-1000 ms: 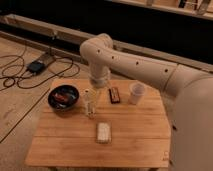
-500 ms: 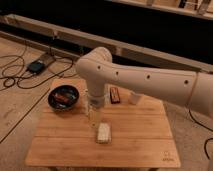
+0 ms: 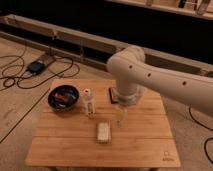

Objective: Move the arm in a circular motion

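Concrete floor, dark wall and a long low ledge behind; black cables (image 3: 20,75) and a small dark box (image 3: 36,66) lie on the floor at left. Wooden table (image 3: 140,145) in the foreground, slatted top, small mark near its right front corner.

Arm (image 3: 165,80) enters from the right edge, cream-beige, thick tube with dark dots along it. Rounded elbow (image 3: 127,62) sits above the table's back edge, right of centre. From the elbow a ribbed wrist (image 3: 126,96) drops straight down toward the tabletop.

Gripper (image 3: 120,116) hangs below the wrist, over the middle of the table, just behind and right of a pale flat packet (image 3: 103,132). Fingers look thin and pale against the wood; cannot tell how far apart the jaws stand, or whether anything is between them.

On the table:
- dark bowl (image 3: 64,98) at left, red and orange contents inside
- small clear bottle (image 3: 89,102) with white cap, upright, just right of the bowl
- packet near centre front, lying flat
- dark flat item (image 3: 112,95) at the back, partly hidden behind the wrist

Bottle and gripper are apart, bottle to the gripper's left
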`<state>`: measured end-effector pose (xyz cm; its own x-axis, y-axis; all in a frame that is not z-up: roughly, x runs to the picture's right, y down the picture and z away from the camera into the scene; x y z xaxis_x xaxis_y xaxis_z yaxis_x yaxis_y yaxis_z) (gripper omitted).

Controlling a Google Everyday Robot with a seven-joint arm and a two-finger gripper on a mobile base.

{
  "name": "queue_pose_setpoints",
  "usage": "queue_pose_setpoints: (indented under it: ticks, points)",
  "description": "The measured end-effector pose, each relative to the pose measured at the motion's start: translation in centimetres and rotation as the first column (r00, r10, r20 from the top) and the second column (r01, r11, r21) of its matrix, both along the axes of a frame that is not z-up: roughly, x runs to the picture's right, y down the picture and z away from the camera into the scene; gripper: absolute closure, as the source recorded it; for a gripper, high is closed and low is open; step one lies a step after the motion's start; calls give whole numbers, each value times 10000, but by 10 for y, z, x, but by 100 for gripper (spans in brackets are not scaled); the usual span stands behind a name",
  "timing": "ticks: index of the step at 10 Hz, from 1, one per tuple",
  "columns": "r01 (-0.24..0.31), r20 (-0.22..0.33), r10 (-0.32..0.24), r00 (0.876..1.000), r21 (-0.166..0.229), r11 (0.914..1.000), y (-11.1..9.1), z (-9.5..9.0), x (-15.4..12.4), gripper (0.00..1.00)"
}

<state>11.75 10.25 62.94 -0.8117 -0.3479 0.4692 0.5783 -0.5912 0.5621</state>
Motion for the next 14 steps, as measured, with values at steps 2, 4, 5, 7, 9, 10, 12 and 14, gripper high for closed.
queue_pose_setpoints:
  ticks: [2, 4, 5, 7, 9, 10, 12, 14]
  points:
    - [-703, -861, 745, 9935, 507, 9962, -31, 23, 32, 20]
    - [-1144, -1444, 1276, 9813, 965, 9887, -66, 54, 41, 20]
    - [-1227, -1667, 1413, 9758, 1171, 9855, -83, 71, 38, 20]
    - [-1280, -1818, 1520, 9715, 1372, 9822, -105, 92, 21, 20]
    - [-1039, -1511, 1261, 9804, 1472, 9836, -121, 109, -27, 20]
    - [-789, -1217, 972, 9878, 1473, 9859, -122, 113, -58, 20]
    - [-73, -472, 140, 9988, 1389, 9903, -111, 109, -117, 20]
    - [831, 481, -896, 9948, 1227, 9890, -83, 88, -161, 20]
